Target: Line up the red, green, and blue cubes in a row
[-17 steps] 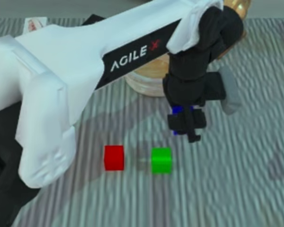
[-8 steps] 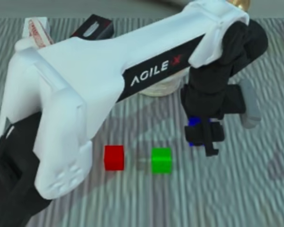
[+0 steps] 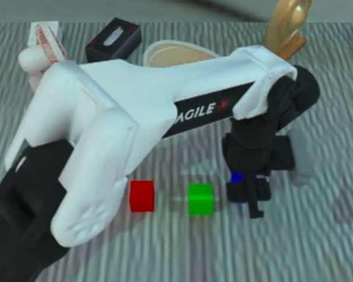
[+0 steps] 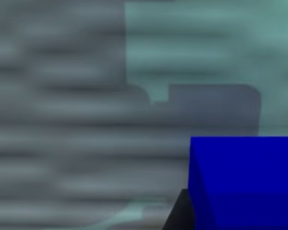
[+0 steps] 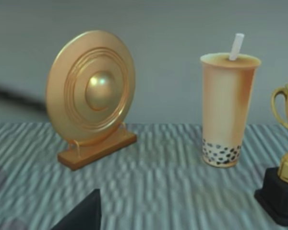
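Left gripper [image 3: 247, 197]: clenched on the blue cube [image 3: 237, 176], just right of the green cube [image 3: 200, 198].
Red cube [image 3: 142, 195]: left of green, mid-desk.

Your grey ribbed table [image 3: 317, 247] carries the red cube [image 3: 142, 195] and green cube [image 3: 200, 199] side by side but apart, with a black box [image 3: 113, 40] far left and a gold trophy [image 3: 287, 26] far right.

The left gripper [image 3: 247, 191], clamped on the blue cube [image 3: 237, 176], is now nearer and farther right, just right of the green cube [image 3: 200, 199].
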Robot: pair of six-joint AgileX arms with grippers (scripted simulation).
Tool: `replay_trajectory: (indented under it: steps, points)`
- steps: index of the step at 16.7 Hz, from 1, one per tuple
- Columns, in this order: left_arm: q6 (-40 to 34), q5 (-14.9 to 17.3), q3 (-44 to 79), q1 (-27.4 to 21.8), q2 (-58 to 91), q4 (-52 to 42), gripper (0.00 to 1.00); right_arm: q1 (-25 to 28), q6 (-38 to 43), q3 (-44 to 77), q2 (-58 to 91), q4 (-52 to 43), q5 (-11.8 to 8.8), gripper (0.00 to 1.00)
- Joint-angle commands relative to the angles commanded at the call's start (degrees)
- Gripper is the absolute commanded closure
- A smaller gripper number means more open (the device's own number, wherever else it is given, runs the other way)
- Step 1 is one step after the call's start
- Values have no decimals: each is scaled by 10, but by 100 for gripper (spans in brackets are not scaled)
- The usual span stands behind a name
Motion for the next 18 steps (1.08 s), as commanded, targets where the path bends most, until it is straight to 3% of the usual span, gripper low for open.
replay_trajectory:
  steps: [3,16,18]
  points:
    - [0,0,0,0,0,0,100,0,0,0,0,0,0,0]
    - [0,0,0,0,0,0,2,0,0,0,0,0,0,0]
    - [0,0,0,0,0,0,0,0,0,0,0,0,0,0]
